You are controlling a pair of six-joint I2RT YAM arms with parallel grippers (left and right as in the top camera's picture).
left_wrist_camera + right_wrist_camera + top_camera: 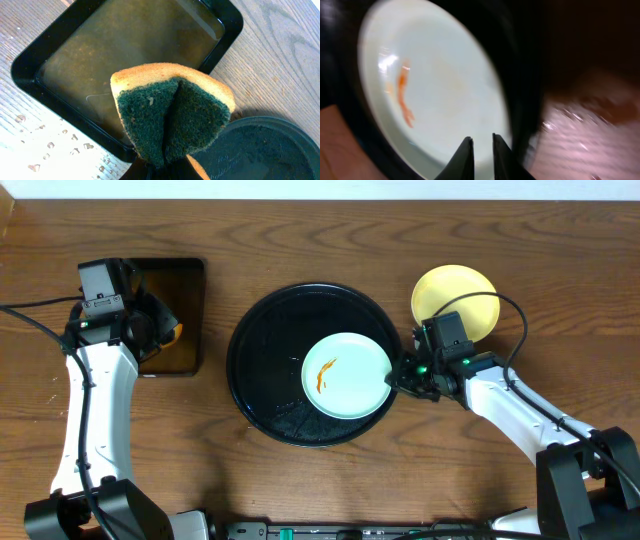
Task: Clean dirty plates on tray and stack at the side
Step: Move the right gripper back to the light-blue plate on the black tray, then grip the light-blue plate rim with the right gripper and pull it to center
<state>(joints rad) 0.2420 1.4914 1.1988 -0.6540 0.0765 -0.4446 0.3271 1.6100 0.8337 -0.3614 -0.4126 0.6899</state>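
Overhead: right pincer (pixel 392 377) is at rim of the streaked mint plate (pixel 355 385); left pincer (pixel 160 172) clamps a folded sponge (pixel 170 115).

The left arm (pixel 95 395) and right arm (pixel 510 405) have white shells, black joints, looping black cables (pixel 28 316); the right gripper (pixel 481 147) has slim black fingers (pixel 462 160).

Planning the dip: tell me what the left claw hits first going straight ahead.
Probably the brownish liquid in the rectangular black tray; the sponge in the left claw leads, but depth is unclear.

Two plates: one mint-blue plate (pixel 347 375), one yellow plate (pixel 455 292). One round tray (pixel 265 350). One rectangular tray (pixel 194 300). One sponge (pixel 170 115).
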